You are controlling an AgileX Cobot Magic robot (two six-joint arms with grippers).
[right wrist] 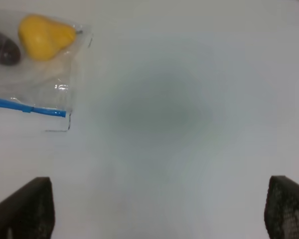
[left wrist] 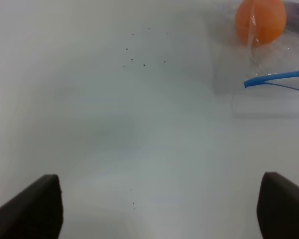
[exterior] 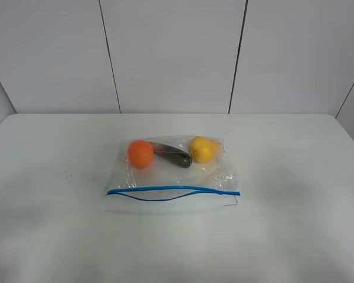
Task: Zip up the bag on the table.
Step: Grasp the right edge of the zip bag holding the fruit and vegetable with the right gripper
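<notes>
Bag (exterior: 165, 177) on the counter (exterior: 295, 224), zip strip (right wrist: 5, 103) gaping, fruit (exterior: 140, 153) inside. Dark specks (exterior: 68, 168) lie left of the bag. Both jaws released, clear of it.

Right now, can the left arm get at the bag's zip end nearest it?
Likely yes: the left claw is open, and only bare table lies between it and the zip.

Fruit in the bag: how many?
3. High view: round orange fruit at left, elongated dark purple fruit in the middle, yellow pear-shaped fruit at right. None seems hidden.
</notes>
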